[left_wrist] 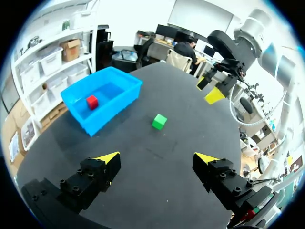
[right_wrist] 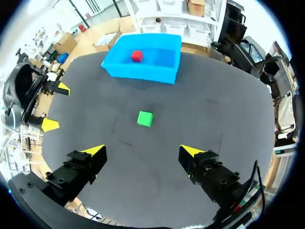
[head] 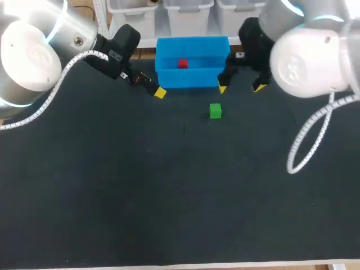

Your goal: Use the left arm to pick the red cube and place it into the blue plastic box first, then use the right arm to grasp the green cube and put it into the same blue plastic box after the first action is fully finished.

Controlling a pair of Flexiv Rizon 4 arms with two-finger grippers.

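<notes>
Hovering at 8 o'clock from the blue box [head: 188, 79], the left gripper [head: 153, 87] is released and holds nothing. The red cube [head: 182, 63] sits inside the box. The green cube [head: 215, 111] lies on the table [head: 169, 185] at the box's 5 o'clock. The right gripper [head: 241, 87] hangs at that cube's 1 o'clock, fingers spread, empty.

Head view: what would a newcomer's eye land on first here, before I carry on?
First, the bright blue plastic box at the far edge of the table, with the red cube already inside it. Next, the green cube, alone on the dark surface just in front of the box. The left gripper and right gripper flank the box, both open and empty.
</notes>
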